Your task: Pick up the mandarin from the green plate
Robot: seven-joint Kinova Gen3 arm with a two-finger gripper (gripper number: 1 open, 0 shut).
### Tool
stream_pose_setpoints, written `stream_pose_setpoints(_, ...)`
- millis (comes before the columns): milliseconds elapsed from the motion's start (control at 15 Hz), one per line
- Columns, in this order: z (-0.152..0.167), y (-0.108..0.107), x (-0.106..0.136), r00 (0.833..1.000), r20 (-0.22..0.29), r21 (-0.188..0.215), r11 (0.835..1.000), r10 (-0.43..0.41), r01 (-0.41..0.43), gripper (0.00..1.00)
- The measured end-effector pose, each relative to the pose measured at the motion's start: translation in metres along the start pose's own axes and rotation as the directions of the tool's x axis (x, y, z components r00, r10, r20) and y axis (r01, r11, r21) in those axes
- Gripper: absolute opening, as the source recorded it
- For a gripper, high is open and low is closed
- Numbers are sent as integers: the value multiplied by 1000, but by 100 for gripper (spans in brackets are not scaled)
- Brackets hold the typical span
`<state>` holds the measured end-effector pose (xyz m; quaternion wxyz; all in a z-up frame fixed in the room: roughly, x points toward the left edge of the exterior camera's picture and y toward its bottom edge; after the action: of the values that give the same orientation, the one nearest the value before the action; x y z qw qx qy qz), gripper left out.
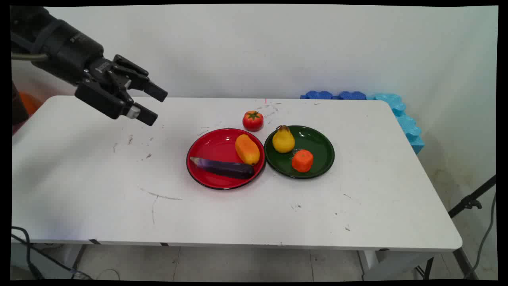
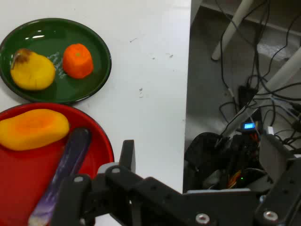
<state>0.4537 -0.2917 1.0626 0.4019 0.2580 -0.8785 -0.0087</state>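
Observation:
My gripper hangs open and empty above the table's far left part, well left of the plates. A red plate in the middle holds a purple eggplant and an orange-yellow mango. Touching its right side, a green plate carries a yellow pear and an orange fruit. A red tomato stands on the table just behind the two plates. The hand view shows the eggplant, mango, pear and orange fruit beyond my left finger.
The white table bears scuff marks. Blue foam pieces lie against the wall at the far right corner. A black stand and cables are on the floor to the right; the hand view shows cables beside the table edge.

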Motion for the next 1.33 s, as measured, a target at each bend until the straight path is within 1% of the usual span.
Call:
stream_pose_setpoints(200, 11, -2, 7, 1000, 2, 12, 1000, 7, -7, 100)
stream_pose_setpoints(400, 33, -8, 24, 1000, 23, 38, 999, 5, -5, 100)
stream_pose_setpoints(600, 66, -16, 49, 999, 38, 77, 997, -7, 4, 100)
stream_pose_setpoints(800, 108, -26, 74, 998, 62, 116, 993, -16, 9, 100)
stream_pose_setpoints(867, 125, -30, 81, 997, 75, 128, 992, -17, 7, 100)
stream_pose_setpoints(1067, 175, -45, 101, 990, 139, 144, 988, 35, -55, 100)
stream_pose_setpoints(1333, 249, -71, 121, 969, 232, 144, 982, 84, -120, 100)
